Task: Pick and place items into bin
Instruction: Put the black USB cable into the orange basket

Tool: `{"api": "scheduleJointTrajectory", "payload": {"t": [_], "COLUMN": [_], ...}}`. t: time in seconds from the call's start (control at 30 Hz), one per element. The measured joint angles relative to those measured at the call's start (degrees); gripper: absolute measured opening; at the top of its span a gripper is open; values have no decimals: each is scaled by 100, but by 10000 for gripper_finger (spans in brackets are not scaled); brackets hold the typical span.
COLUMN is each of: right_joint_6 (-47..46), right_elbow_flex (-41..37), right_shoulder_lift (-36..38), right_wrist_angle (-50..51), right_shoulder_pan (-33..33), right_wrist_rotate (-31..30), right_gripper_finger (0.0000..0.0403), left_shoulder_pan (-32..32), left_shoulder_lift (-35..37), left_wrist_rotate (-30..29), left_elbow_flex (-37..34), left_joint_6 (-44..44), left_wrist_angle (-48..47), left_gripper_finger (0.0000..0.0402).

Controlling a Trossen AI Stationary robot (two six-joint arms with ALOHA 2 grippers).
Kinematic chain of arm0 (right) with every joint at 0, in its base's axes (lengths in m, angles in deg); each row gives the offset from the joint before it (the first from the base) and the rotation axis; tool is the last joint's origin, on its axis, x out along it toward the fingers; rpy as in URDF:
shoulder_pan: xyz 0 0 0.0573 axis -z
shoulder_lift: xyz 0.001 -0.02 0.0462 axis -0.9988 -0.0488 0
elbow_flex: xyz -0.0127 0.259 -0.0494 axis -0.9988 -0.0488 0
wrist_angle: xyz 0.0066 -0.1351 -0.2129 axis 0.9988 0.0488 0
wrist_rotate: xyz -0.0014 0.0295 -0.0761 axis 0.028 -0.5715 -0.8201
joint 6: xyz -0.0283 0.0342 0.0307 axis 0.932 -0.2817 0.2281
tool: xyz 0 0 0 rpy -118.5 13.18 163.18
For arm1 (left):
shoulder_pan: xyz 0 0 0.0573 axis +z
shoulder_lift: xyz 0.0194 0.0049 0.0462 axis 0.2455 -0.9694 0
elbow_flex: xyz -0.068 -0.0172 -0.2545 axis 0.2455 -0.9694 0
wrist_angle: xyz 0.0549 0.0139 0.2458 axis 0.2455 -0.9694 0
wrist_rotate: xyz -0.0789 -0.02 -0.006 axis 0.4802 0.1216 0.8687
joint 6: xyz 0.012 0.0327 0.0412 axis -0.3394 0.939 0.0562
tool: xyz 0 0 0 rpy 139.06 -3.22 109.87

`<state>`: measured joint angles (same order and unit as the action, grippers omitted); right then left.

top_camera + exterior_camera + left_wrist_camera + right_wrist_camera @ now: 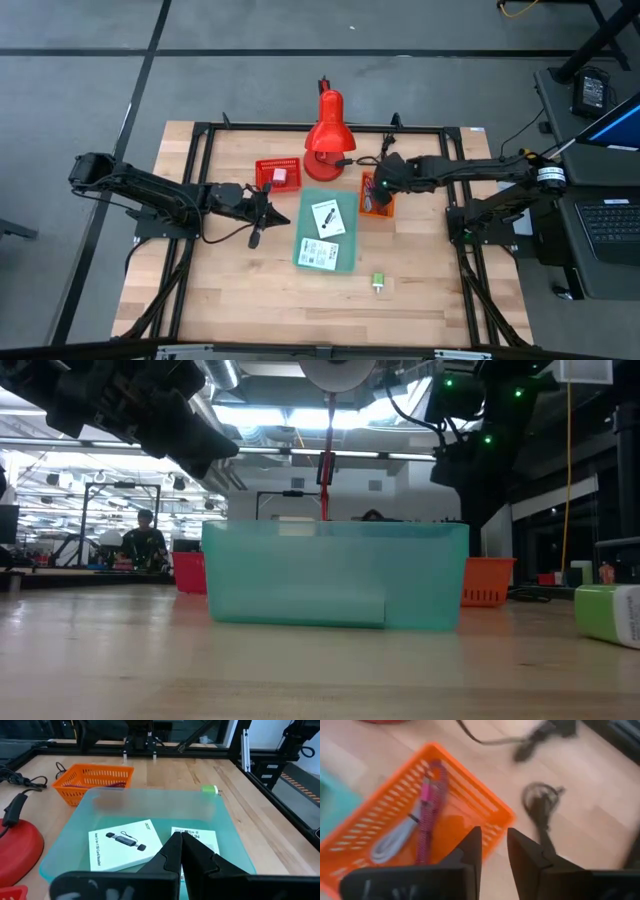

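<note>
A teal bin [325,236] sits mid-table with two white printed cards [126,844] [196,837] lying flat in it. The pink cube [280,175] rests in a red basket [277,172]. The green block [378,283] lies on the wood near the table's front; the low view shows it too [610,612]. The black coiled cable [541,800] lies on the table beside an orange basket [420,825] that holds pink and white cords. My left gripper [268,207] is shut and hovers just left of the bin [180,840]. My right gripper [493,840], narrowly open, hangs over the orange basket's rim.
The red desk lamp [327,124] stands at the far side, between the two baskets, with its cord trailing right. A black frame [200,150] borders the table. Bare wood lies in front of the bin and to its left.
</note>
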<state>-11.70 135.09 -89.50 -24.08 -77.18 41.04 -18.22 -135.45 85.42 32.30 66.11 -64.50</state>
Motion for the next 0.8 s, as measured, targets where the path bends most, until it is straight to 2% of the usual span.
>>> {"api": "scheduleJointTrajectory", "payload": {"t": [0.27,0.6,0.7,0.8], "right_joint_6": [-270,366,522,771], "right_elbow_flex": [34,34,34,34], "right_shoulder_lift": [2,2,2,2], "right_wrist_angle": [947,894,893,887], "right_shoulder_pan": [0,67,281,570], "right_wrist_rotate": [-42,34,403,456], "right_gripper_finger": [63,63,63,63], "left_shoulder_pan": [-1,0,0,-1], "left_shoulder_lift": [0,0,0,0], "left_wrist_rotate": [2,2,2,20], "left_elbow_flex": [0,0,0,0], "left_joint_6": [0,-81,-232,-242], "left_wrist_angle": [-38,-66,-64,-64], "left_gripper_finger": [4,4,4,4]}}
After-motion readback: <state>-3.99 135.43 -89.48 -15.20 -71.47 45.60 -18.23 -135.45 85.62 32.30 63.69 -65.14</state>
